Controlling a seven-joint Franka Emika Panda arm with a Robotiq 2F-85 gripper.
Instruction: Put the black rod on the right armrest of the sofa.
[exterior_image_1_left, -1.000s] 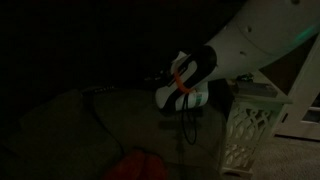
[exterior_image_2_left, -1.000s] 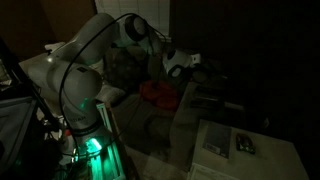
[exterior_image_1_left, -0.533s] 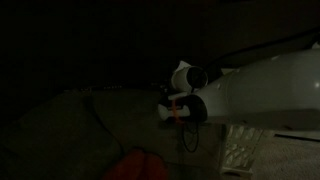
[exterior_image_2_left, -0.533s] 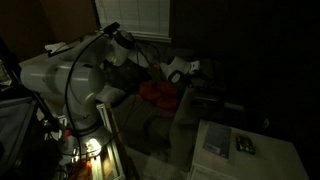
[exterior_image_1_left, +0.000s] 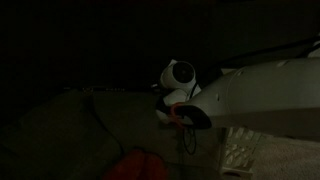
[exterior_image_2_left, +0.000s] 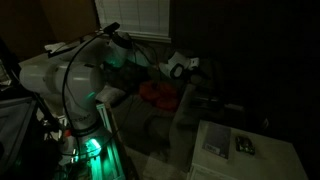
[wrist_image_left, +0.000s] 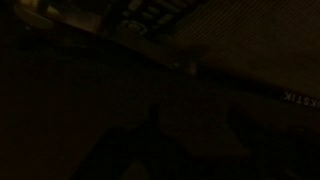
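The room is very dark. In the wrist view the black rod (wrist_image_left: 232, 79) shows as a thin straight line slanting across the frame, with a small white label near its right end. It lies beyond my gripper (wrist_image_left: 195, 128), whose two fingers are faint dark shapes standing apart with nothing between them. In both exterior views the white arm reaches over the olive-grey sofa (exterior_image_1_left: 60, 130) (exterior_image_2_left: 150, 125), its wrist (exterior_image_1_left: 180, 73) (exterior_image_2_left: 178, 66) above the sofa's side. The rod can just be made out in one exterior view.
A red cushion-like thing (exterior_image_1_left: 135, 165) (exterior_image_2_left: 158, 93) lies on the sofa seat. A white lattice-sided box (exterior_image_1_left: 240, 150) stands past the arm. A white table (exterior_image_2_left: 270, 155) carries a small dark device (exterior_image_2_left: 244, 145). The robot's base (exterior_image_2_left: 85, 150) glows green.
The arm has swung lower in an exterior view and its wrist has sunk a little and turned. The rod now lies apart from the fingers.
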